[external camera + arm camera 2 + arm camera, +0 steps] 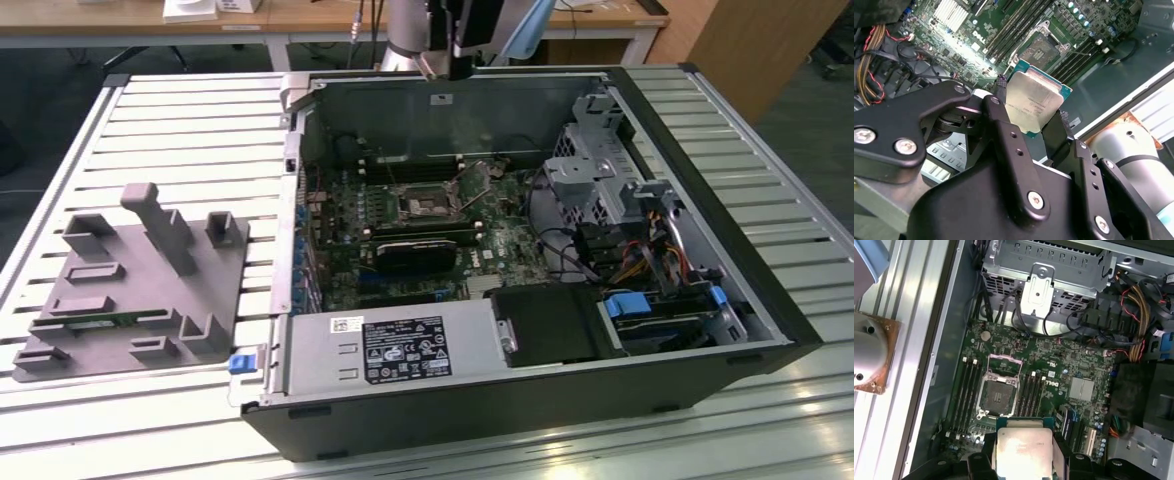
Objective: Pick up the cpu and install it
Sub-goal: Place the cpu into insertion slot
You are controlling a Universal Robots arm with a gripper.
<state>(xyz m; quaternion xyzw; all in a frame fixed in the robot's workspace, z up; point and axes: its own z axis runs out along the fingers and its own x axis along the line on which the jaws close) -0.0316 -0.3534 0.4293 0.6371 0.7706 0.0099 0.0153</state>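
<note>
the jaws are clamped on two opposite edges of the cpu (pixel 1035 100), metal top toward the wrist, above the motherboard (pixel 1054 362), its open socket (pixel 998 394) below and just ahead.

Grey fixture (pixel 134 290) beside open case (pixel 441 110)

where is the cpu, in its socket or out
Out: the hand holds the cpu above the board, and the socket sits bare.

Overhead room light glares off slatted tabletop (pixel 787 400) at exterior view's right; computer case (pixel 467 425) interior lies shadowed; cpu (pixel 1034 102) metal top shines pale in second wrist view.
</note>
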